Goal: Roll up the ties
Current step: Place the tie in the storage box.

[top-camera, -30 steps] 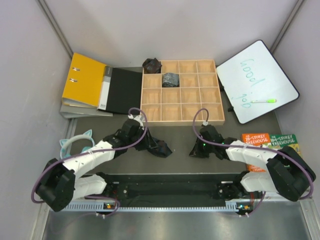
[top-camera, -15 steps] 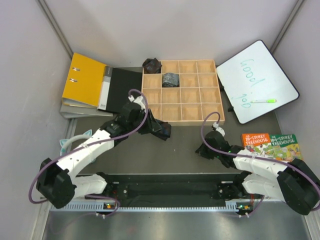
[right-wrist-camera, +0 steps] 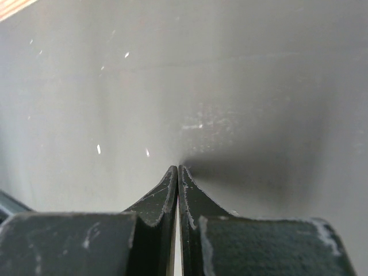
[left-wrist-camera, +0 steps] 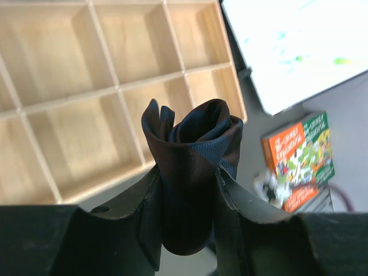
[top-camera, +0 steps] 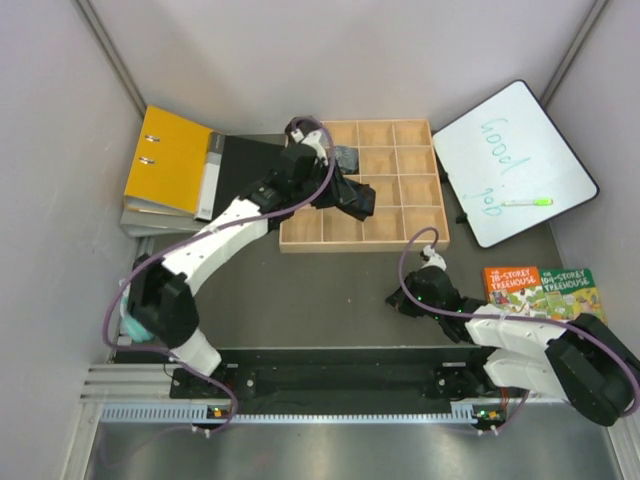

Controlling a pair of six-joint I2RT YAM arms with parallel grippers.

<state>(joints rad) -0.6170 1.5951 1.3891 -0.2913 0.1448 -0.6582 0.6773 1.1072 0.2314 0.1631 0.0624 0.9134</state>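
**Left gripper holds a rolled tie over the wooden tray**

The dark grey worktop carries everything. At its far side sits a shallow wooden tray divided into square compartments. A whiteboard with green writing leans to the right of it. To the left lie a yellow binder and a flat black folder cover. Two colourful books lie near the right edge.

The left arm reaches out long across the worktop to the tray. Its left gripper is clenched on a rolled tie, a dark navy coil standing upright between the fingers, with its spiral top showing. From above, this bundle hangs over the middle of the tray; which compartment lies under it cannot be told.

The right gripper sits low over bare worktop, in front of the tray's near right corner. Its two fingers are pressed together with nothing between them.

A greyish tie bundle lies in a compartment near the tray's far left, partly hidden by the left arm. A brownish-black tie bundle sits in the tray's far left corner, largely covered by a purple cable.

A green pen lies on the whiteboard.
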